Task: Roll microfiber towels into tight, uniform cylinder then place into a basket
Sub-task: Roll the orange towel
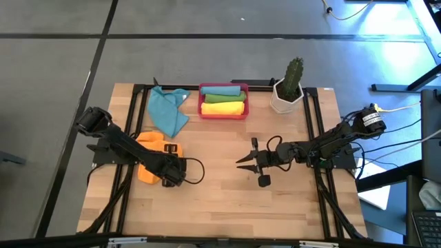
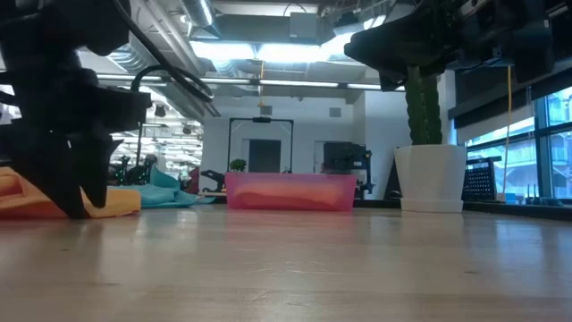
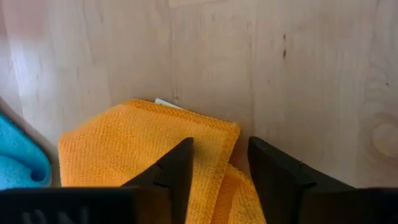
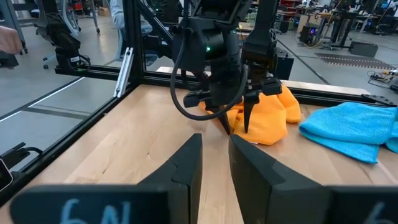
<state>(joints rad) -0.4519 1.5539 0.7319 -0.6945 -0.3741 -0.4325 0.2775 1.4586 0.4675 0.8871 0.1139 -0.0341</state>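
Left arm: reaches from the bench's left edge toward the middle, wrist bent down. Left gripper (image 1: pixel 173 172) points straight down at the bench (image 1: pixel 227 207), its fingers (image 3: pixel 171 177) partly apart and straddling the folded edge of the orange towel (image 1: pixel 148 155). Cloth lies between and under the tips; whether it is pinched cannot be told.

Orange towel: bunched and folded, lying flat on the bench, mostly under the left gripper and wrist.

Blue towel (image 1: pixel 169 110): spread loosely, unrolled, beyond the left gripper toward the back of the bench, just beside the basket.

Basket (image 1: pixel 224 114): red tray at the back edge, well apart from both grippers. It holds rolled towels (image 1: pixel 224 100): teal, green and yellow, lying side by side.

Right arm: stretches well above the bench from the right edge toward the centre, roughly level. Right gripper (image 1: pixel 247 162) hangs over bare wood, aimed at the left gripper, fingers (image 4: pixel 183 171) a narrow gap apart with nothing between them.

Cactus pot (image 1: pixel 286 96): white, at the back, beyond the right arm.
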